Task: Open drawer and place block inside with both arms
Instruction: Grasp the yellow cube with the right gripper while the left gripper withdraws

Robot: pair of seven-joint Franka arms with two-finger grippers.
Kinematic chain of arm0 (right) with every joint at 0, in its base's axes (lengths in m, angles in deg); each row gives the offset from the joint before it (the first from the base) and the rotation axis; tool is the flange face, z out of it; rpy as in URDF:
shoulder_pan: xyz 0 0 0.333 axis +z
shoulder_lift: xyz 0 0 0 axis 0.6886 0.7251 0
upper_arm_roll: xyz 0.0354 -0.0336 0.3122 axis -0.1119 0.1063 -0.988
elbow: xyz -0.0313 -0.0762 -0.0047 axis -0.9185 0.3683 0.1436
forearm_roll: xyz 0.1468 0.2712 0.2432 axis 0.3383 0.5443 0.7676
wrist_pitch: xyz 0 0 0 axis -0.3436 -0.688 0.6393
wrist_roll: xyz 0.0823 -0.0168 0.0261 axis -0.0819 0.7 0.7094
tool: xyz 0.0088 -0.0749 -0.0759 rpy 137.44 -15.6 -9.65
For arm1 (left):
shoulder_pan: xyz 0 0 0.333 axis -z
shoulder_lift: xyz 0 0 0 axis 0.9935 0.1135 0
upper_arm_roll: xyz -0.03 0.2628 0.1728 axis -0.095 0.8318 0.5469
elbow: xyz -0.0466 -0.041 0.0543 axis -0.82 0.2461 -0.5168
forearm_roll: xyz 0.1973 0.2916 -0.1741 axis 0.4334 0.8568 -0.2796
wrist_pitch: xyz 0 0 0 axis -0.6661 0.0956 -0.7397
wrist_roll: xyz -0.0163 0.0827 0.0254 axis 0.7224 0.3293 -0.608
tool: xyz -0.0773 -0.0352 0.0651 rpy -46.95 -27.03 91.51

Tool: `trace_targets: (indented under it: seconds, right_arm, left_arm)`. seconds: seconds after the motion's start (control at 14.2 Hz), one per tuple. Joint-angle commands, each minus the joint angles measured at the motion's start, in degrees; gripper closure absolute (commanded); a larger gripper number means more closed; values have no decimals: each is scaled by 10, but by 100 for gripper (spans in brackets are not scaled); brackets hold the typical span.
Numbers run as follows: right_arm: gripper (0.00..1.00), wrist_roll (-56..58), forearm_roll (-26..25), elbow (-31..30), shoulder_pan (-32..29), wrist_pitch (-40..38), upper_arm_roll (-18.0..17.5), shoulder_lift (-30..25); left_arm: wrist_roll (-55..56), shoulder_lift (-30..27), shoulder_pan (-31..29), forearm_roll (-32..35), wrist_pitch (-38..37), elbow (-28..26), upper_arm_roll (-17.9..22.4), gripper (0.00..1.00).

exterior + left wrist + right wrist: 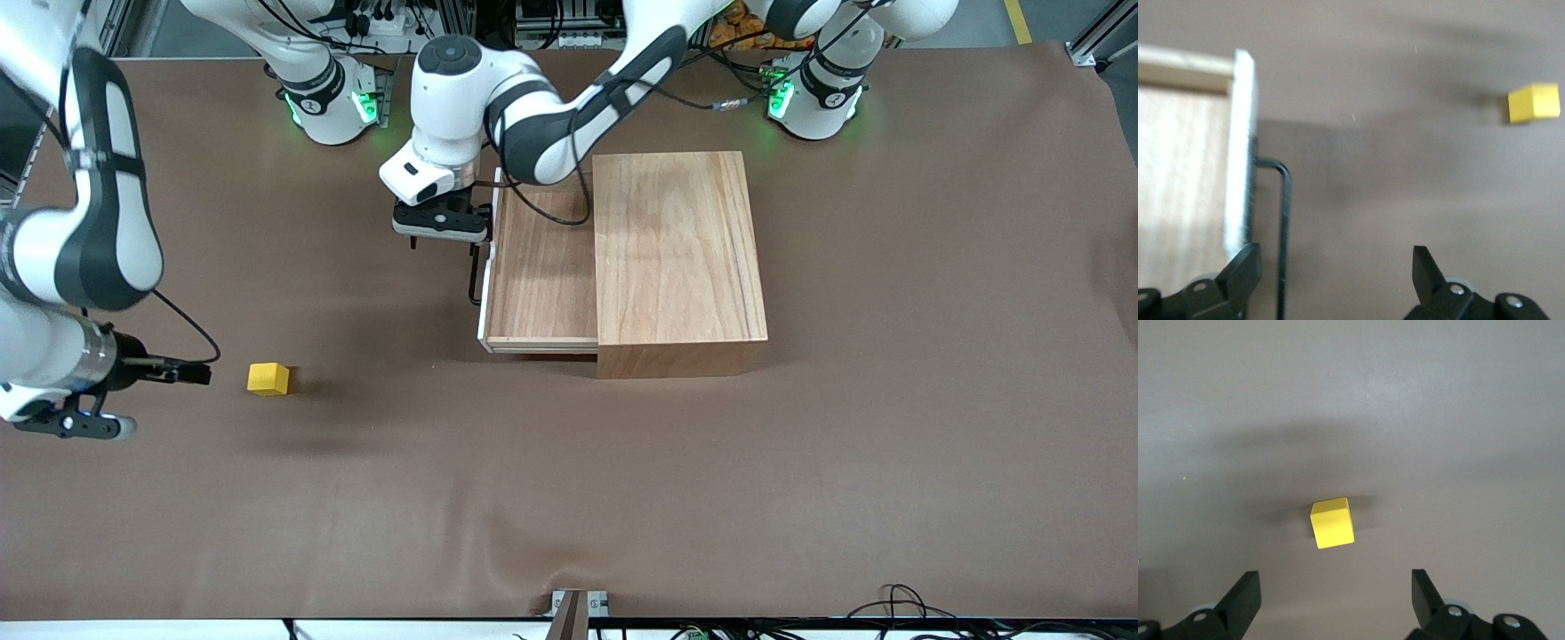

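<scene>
Brown counter (800,462) | shallow light-wood drawer (542,267) pulled out; left hand (442,233) open, empty, beside black wire handle (477,276) | small yellow cube (268,379) on counter, unplaced; right hand (1331,600) open, empty, over it.

worktop: wide brown cloth-covered worktop (889,462) lying flat, its cover rippling slightly toward the front camera | cables: black cables (898,604) trailing along the worktop's near edge | bracket: small grey metal bracket (573,609) sitting at that edge
</scene>
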Motion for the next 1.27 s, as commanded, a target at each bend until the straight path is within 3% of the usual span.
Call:
trace_targets:
  seconds: [0.0,0.35,0.49,0.78,1.2]
  right_arm:
    - [0,3,36,12,-21,-8,-5,13]
    - [0,43,43,13,-8,8,-5,83]
    - [0,123,39,-18,-8,60,-5,84]
    - [0,136,40,-122,-3,143,-5,66]
    - [0,136,40,-152,4,168,-5,66]
  left_arm:
    - [-13,-84,-46,-3,-45,-26,5,0]
    - [-46,-191,-185,-16,-170,-32,0,0]
    - [-115,-219,-237,-21,-221,-32,-5,0]
    - [-258,-261,-321,-60,-307,-33,-6,0]
    - [-460,-304,-456,-109,-420,-33,-6,0]
